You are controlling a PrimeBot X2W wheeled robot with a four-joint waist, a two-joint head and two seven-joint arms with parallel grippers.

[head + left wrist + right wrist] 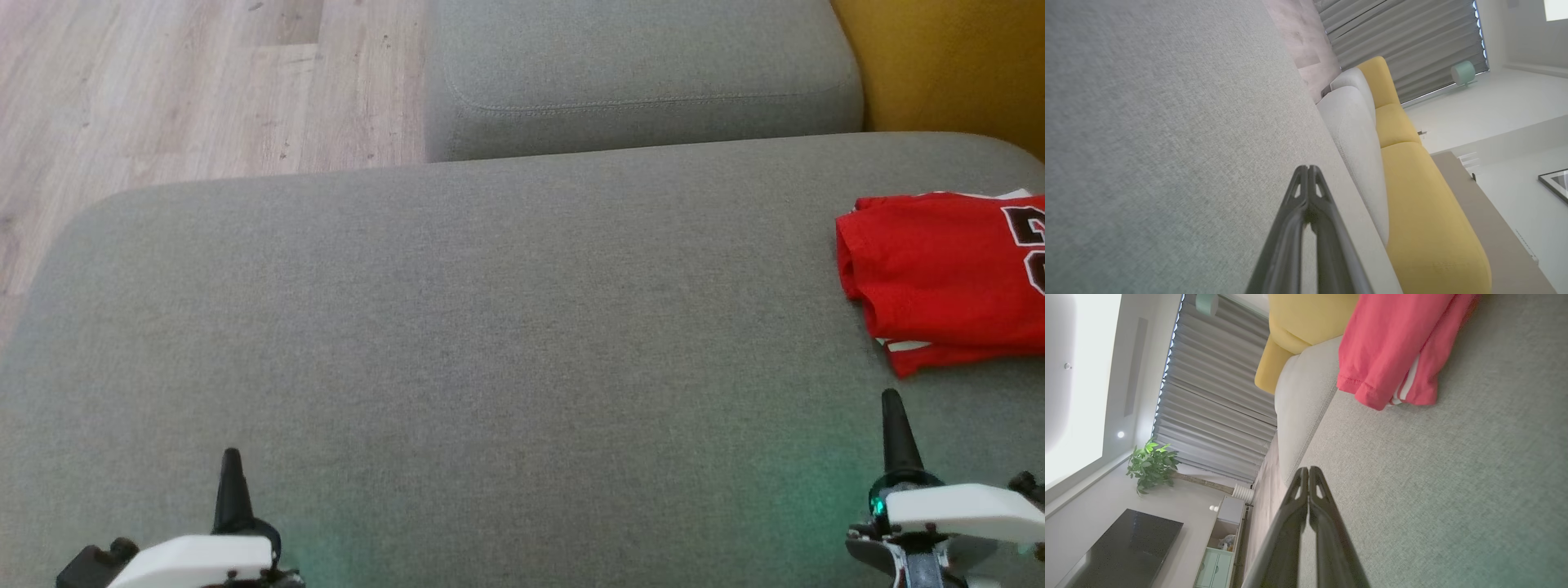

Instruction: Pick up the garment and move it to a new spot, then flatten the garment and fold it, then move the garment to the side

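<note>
The garment (947,282) is a red jersey with dark lettering and white trim, folded and lying at the right edge of the grey sofa seat (490,327). In the right wrist view the garment (1392,347) lies ahead of the fingers, apart from them. My right gripper (891,396) is shut and empty, a short way in front of the jersey's near corner. My left gripper (231,453) is shut and empty at the lower left, over bare seat. Both pairs of fingertips meet in the wrist views, left gripper (1308,167) and right gripper (1308,468).
A second grey cushion (637,73) lies beyond the seat, with a yellow cushion (947,57) at the far right. Wooden floor (163,90) shows past the seat's left edge. The wrist views show curtains (1216,396), a plant (1151,465) and a dark TV screen (1122,547).
</note>
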